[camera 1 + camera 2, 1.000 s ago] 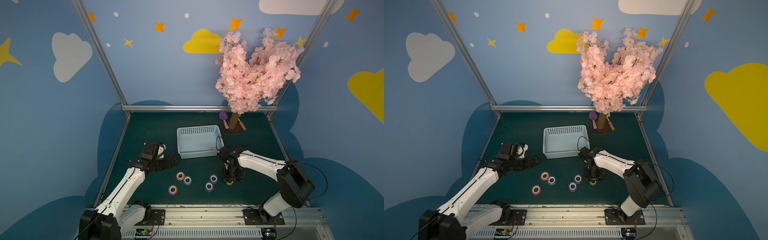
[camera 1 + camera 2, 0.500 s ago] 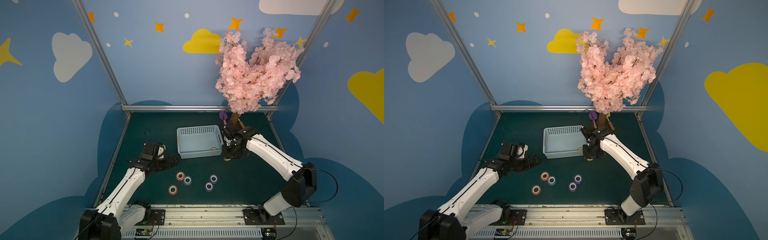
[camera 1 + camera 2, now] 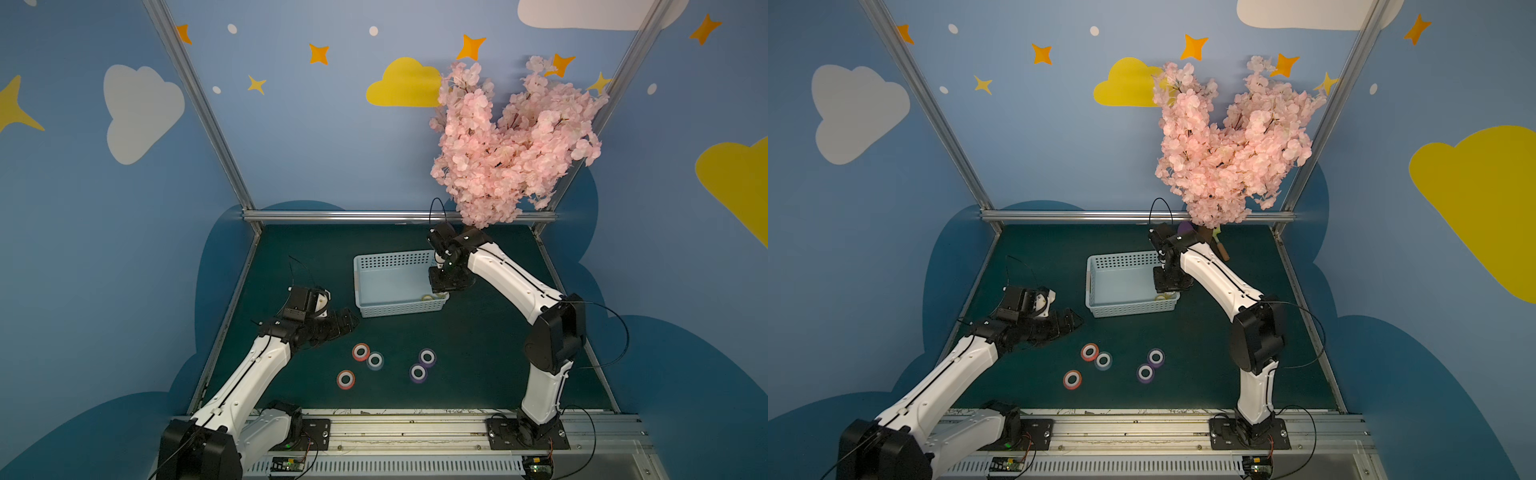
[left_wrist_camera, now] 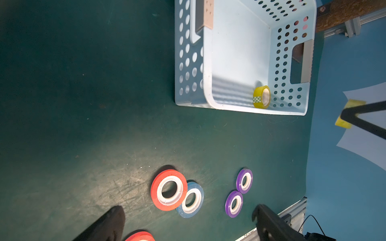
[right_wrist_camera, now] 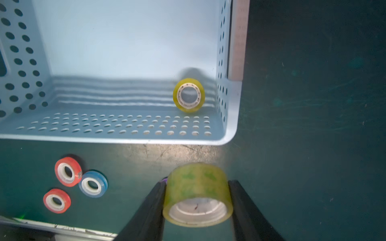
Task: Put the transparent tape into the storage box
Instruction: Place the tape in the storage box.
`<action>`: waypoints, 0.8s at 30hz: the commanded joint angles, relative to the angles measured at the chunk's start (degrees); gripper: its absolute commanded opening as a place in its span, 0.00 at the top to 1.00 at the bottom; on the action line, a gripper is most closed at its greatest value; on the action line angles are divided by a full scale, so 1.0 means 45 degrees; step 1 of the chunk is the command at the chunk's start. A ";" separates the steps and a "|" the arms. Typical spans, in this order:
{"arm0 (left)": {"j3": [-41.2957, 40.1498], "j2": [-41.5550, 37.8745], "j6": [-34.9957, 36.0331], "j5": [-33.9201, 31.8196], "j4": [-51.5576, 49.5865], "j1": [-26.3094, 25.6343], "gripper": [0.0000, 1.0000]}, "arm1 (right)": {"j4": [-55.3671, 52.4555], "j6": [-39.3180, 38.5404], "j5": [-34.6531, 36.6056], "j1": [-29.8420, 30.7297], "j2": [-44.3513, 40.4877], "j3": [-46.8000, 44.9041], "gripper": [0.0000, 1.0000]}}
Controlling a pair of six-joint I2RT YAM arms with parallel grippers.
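Inside storage box (image 3: 390,261), one transparent tape (image 5: 189,95); outside, five coloured rolls (image 3: 360,351)

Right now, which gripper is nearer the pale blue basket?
Right. The right gripper, holding a transparent tape roll, hangs at the basket's right end; the left gripper sits open off its left front corner, apart.

No writing can be read anywhere.
The tape roll (image 4: 261,97) lying in the storage box (image 4: 282,112) carries a green-and-white patterned tab (a print, with no letters to make out). The second tape roll (image 5: 198,195), close in the right wrist view, shows only faint green blotches. The circuit board (image 3: 289,463) on the near rail is too small to read.
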 commanded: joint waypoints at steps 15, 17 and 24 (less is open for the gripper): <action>-0.0346 -0.0981 -0.0405 -0.0363 -0.1185 0.0071 0.00 | 0.0431 -0.1287 0.1298 -0.0064 0.5072 0.4640 0.51; -0.0333 -0.1064 -0.0505 -0.0366 -0.1267 0.0089 0.00 | 0.0519 -0.1433 0.1359 -0.0089 0.5516 0.5000 0.51; -0.0249 -0.1323 -0.0769 -0.0448 -0.1634 0.0087 0.00 | 0.0713 -0.1616 0.1360 -0.0239 0.6578 0.5789 0.49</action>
